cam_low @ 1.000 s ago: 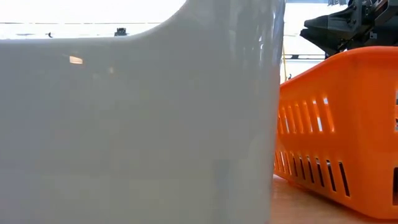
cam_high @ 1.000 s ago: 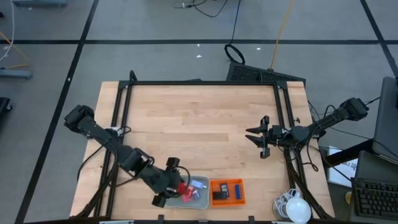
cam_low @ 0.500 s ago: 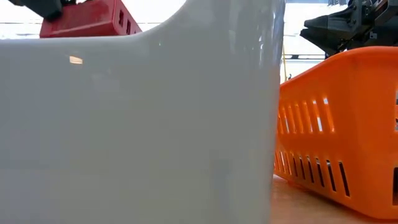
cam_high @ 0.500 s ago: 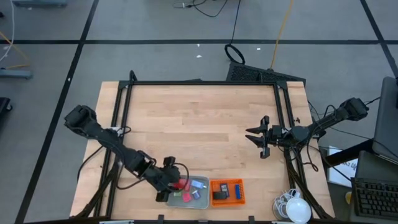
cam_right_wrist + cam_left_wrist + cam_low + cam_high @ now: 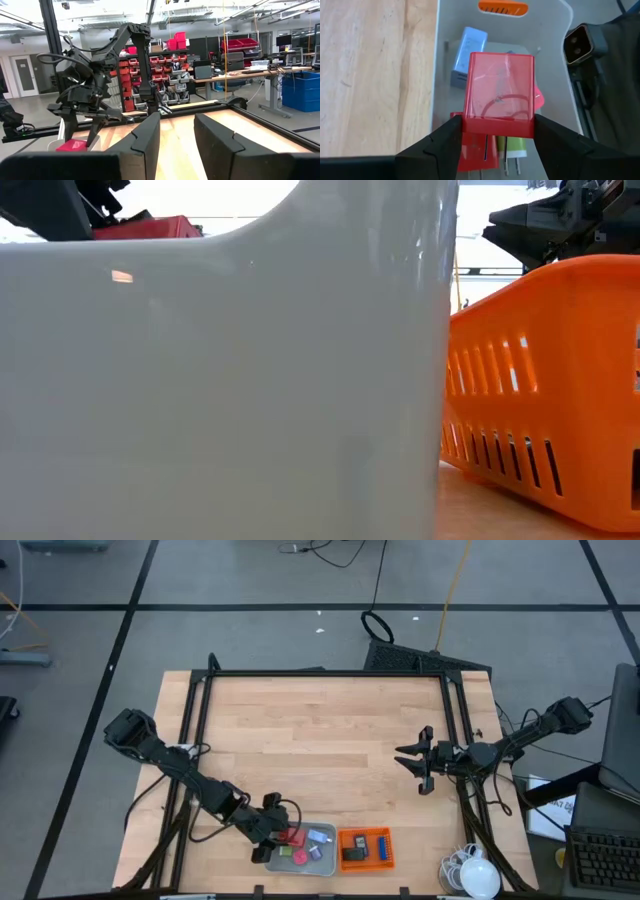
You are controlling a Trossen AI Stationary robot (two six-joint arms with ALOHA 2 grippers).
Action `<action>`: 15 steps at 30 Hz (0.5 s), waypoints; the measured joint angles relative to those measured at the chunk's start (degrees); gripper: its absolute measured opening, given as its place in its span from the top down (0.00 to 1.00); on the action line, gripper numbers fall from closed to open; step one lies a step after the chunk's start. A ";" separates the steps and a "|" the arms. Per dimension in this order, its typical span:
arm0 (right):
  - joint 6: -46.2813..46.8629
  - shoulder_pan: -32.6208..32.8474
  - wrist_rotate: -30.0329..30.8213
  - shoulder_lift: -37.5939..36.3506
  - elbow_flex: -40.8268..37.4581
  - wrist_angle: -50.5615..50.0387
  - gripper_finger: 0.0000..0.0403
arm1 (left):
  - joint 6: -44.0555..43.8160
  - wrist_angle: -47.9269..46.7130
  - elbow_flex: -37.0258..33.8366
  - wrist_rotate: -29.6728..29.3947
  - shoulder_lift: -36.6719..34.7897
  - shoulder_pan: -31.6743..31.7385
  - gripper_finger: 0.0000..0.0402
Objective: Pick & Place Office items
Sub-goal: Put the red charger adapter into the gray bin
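My left gripper hangs over the grey tray at the table's near edge, shut on a red block. Only the block's top shows above the tray wall in the low view. Below it in the tray lie a white-blue piece, a green piece, a pink one and a red slotted piece. My right gripper waits above the table's right side, part open, with nothing between its fingers. My left gripper pinches the red block between its two fingers, one on each of two opposite sides, at the end nearest the wrist. The fingers slant down from the table's left. The block sits level inside the tray; whether it rests on the pieces below I cannot tell.
An orange mesh basket stands right of the tray at the near edge, with a dark piece and a blue piece in it. A black frame borders the table. A white round object lies off the near right corner.
My left gripper has come down with the red block over the tray. The block dropped into the low view from above, then sank until only its top shows over the tray wall. The wrist has rolled a little. My right arm has kept still.
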 joint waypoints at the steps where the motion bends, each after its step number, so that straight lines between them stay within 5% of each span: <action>1: -0.01 0.00 0.00 0.00 -0.01 0.00 0.72 | 0.00 0.34 0.00 0.00 0.00 -0.02 0.44; 15: -0.01 0.00 0.00 0.01 0.01 0.00 0.72 | 3.27 0.40 0.00 0.53 3.78 -0.35 0.46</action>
